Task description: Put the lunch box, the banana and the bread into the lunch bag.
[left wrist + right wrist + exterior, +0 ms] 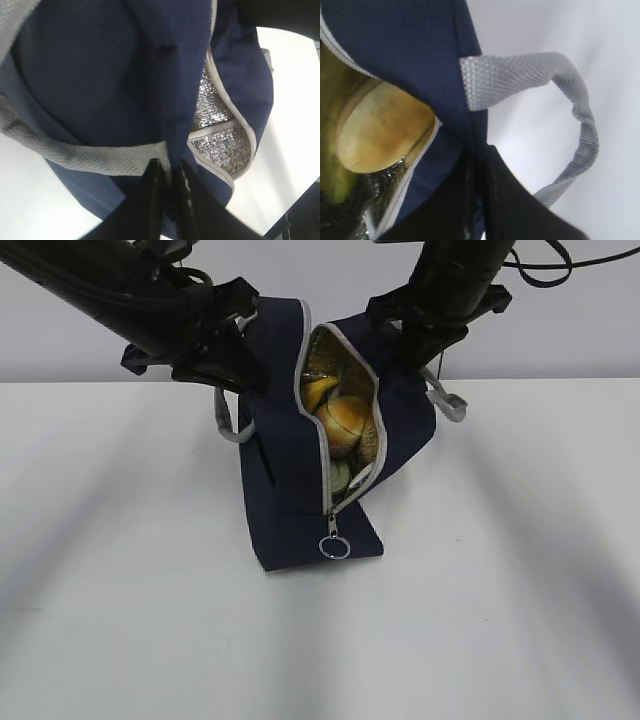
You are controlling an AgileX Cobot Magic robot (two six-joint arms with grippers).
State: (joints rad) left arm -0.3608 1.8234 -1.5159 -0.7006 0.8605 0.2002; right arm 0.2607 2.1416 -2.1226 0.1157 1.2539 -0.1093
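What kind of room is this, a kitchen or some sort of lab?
Probably a lab or test bench, not a kitchen. A bare white table stands against a plain grey wall, two black robot arms pinch a lunch bag, and nothing homelike is in view.

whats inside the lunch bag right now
Through the open zipper of the lunch bag, the exterior view shows the banana at the top, the bread below it, and a pale green patch lowest, likely the lunch box. The fabric hides everything deeper.
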